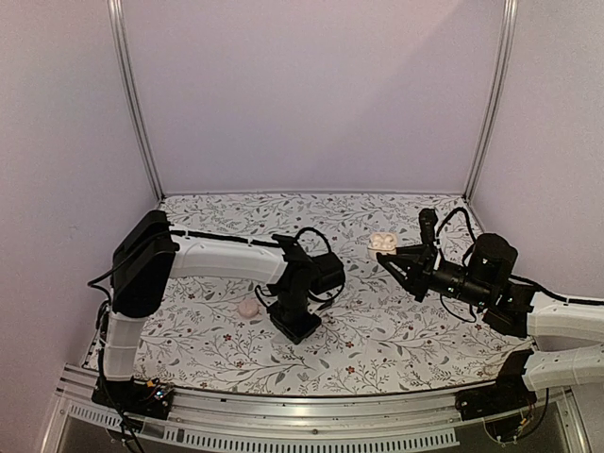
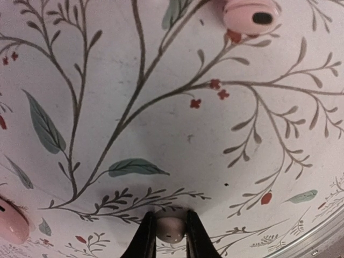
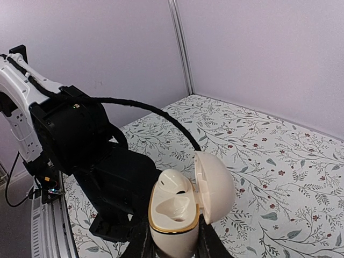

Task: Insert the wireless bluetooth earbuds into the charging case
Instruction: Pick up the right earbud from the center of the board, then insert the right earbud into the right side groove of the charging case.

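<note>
A: Starting at the far left of the flowered cloth: what first?
B: A pink lump with a dark mark, lying on the cloth just left of the left gripper. Near, not touching.
A: And that pincer, wide or narrow?
B: Narrow. Points straight down at the cloth and pinches a small pale earbud between two black fingertips, one pressed against each side. Down at cloth level; lifted or resting, cannot tell.
A: Anything just past?
B: A spotted pink lump, rounded, with one dark oval mark, well apart from the fingertips at the top edge of the left wrist view. What either lump is, cannot tell.
A: Further right, then?
B: The right gripper, reaching in from the right, toward the back of the cloth and well apart from the left one. Closed on the charging case.
A: Held how?
B: Upright, by the cream body, one finger on each side below the gold rim.
A: Lid?
B: Open, standing up at the right of the body in the right wrist view.
A: And inside?
B: A seated earbud in the far well; the near well showing its bare hollow.
</note>
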